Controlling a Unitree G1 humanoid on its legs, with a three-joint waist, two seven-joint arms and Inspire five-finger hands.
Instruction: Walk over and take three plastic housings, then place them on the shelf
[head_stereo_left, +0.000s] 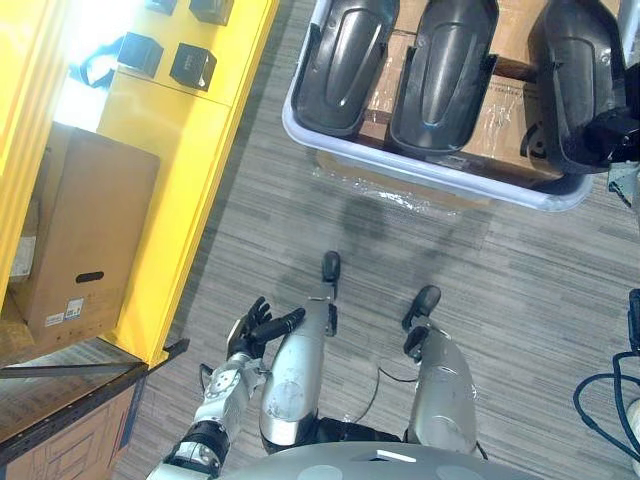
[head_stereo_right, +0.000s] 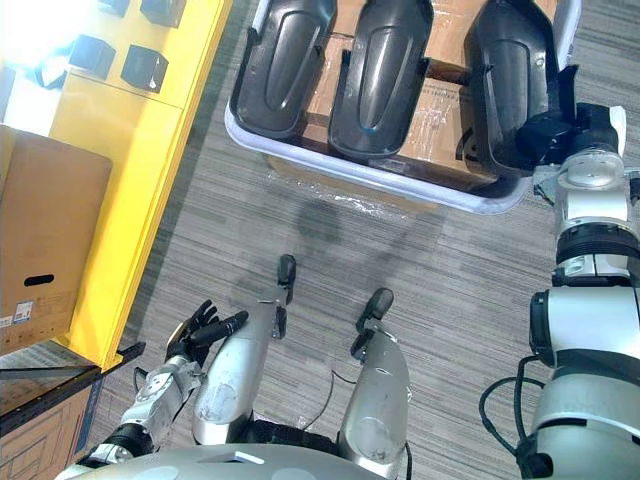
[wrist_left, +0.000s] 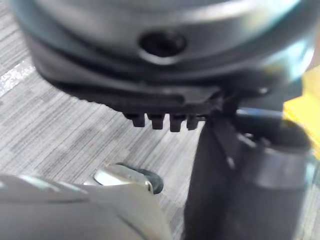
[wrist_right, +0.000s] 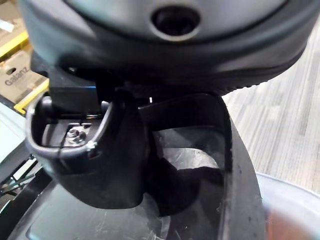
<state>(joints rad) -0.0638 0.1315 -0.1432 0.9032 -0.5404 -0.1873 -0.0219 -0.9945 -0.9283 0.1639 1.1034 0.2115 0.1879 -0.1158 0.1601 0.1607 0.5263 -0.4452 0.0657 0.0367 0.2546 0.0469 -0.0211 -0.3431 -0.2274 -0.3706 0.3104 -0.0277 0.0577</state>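
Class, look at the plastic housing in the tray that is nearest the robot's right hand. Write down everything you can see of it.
The rightmost plastic housing is a long, rounded shell of dark, glossy plastic, with a long panel down its middle and a small bracket on its side. It lies at the right end of the pale tray, resting on wrapped cardboard. It is beside the middle housing but apart from it. The right hand is against its right edge.
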